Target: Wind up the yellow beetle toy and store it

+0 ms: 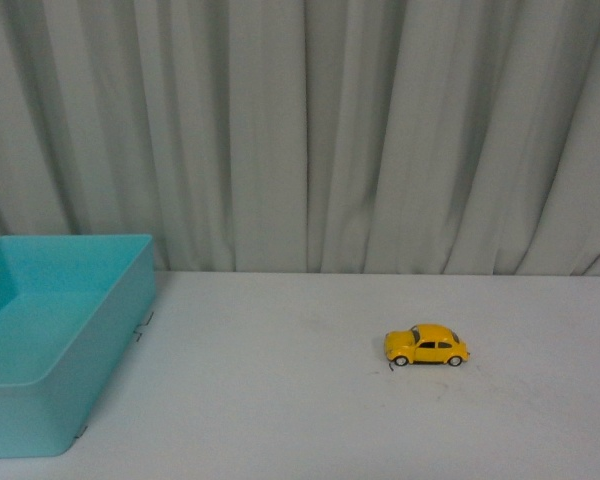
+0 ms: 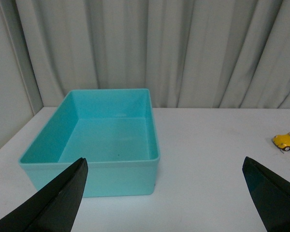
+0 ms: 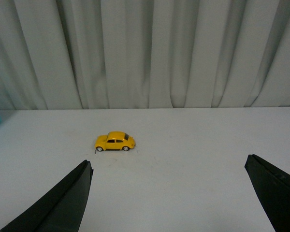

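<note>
Yellow glossy beetle-shaped toy car (image 1: 427, 346), front view: upright on its wheels on the white tabletop (image 1: 280, 400), well apart from the open turquoise rectangular plastic bin (image 1: 110, 340). Left wrist view: left gripper (image 2: 163, 164) jaws spread wide, holding nothing; bin ahead of one jaw and part of the gap, car far beyond the other jaw. Right wrist view: right gripper (image 3: 168, 163) jaws spread wide, holding nothing; car ahead of the gap, nearer one jaw.

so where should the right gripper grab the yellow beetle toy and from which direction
Probably from above, with the right gripper, now open, closing across the door sides of the yellow beetle toy. It stands on its wheels with bare table around it, and its rounded glossy roof would likely slip.
</note>
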